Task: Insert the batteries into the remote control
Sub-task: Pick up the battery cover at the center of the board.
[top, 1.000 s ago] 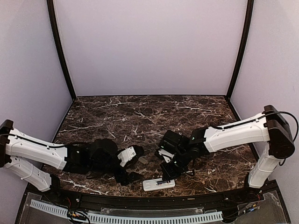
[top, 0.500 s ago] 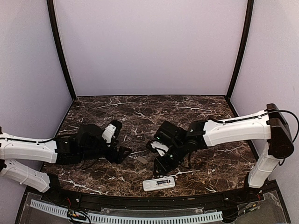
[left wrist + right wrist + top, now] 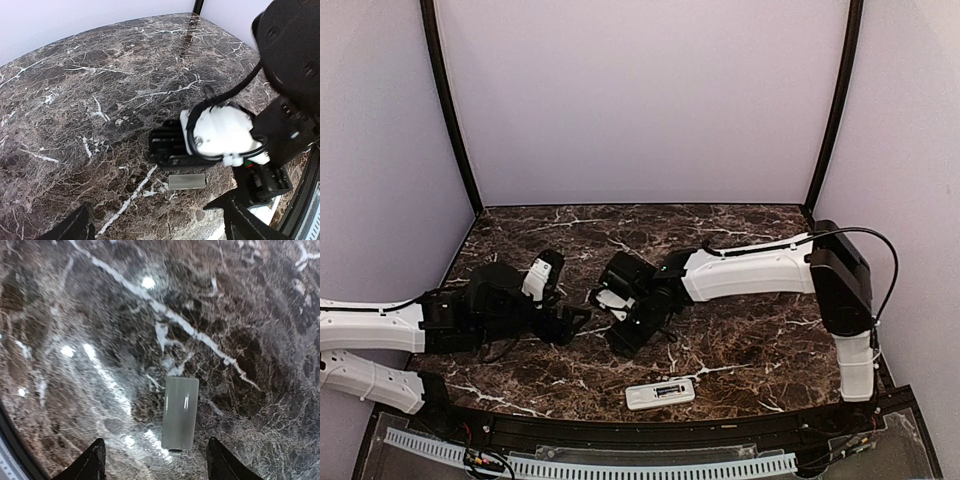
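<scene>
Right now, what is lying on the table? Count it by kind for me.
white remote control: 1
flat grey rectangular piece: 1
Total: 2

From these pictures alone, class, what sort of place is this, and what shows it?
Probably a robot test booth: plain lilac walls enclose a marble-patterned table, with a left arm and a right arm mounted at its near edge.

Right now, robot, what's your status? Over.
Left tool open, empty. Right tool open above the flat grey piece, not gripping it. Remote control lies untouched at the near edge. Nothing blocking it.
</scene>
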Motion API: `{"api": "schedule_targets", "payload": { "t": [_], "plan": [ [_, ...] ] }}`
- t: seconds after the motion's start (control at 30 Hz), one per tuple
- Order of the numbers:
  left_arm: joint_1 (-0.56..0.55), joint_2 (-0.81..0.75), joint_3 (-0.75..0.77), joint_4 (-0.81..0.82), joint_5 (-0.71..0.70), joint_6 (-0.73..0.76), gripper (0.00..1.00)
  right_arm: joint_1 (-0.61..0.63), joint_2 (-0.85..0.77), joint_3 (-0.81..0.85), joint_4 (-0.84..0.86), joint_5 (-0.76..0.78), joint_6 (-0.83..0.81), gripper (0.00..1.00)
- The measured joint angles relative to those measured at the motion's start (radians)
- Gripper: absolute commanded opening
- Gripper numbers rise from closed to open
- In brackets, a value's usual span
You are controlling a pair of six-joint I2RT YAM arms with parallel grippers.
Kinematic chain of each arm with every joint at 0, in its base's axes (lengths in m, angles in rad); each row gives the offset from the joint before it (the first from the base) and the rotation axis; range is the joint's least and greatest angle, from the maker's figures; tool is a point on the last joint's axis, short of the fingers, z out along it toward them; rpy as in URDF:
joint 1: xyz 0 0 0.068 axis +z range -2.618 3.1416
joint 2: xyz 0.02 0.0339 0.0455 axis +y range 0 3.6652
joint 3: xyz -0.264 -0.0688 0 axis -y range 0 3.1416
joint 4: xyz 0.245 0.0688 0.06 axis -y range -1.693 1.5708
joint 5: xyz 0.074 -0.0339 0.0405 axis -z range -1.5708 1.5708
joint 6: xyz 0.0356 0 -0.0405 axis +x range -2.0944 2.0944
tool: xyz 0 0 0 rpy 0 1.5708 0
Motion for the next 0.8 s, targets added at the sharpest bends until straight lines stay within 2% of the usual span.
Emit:
{"api": "schedule_targets", "payload": {
  "t": [0.13, 0.37, 0.5, 0.6, 0.8],
  "plan": [
    [0.002, -0.027, -0.019, -0.005, -0.006, 0.0, 0.89, -0.001, 0.074, 0.012, -0.051, 0.035, -0.03, 0.59],
    [0.002, -0.023, -0.027, -0.008, -0.006, 0.001, 0.89, -0.001, 0.095, 0.02, -0.07, 0.049, -0.044, 0.39],
    [0.002, -0.015, -0.027, -0.006, -0.005, 0.005, 0.89, -0.001, 0.097, 0.022, -0.072, 0.054, -0.051, 0.34],
    [0.002, -0.011, -0.027, -0.006, -0.003, 0.008, 0.89, -0.002, 0.098, 0.023, -0.076, 0.058, -0.055, 0.26],
    [0.002, -0.01, -0.027, -0.003, -0.002, 0.023, 0.89, -0.002, 0.098, 0.024, -0.077, 0.064, -0.069, 0.21]
  ]
}}
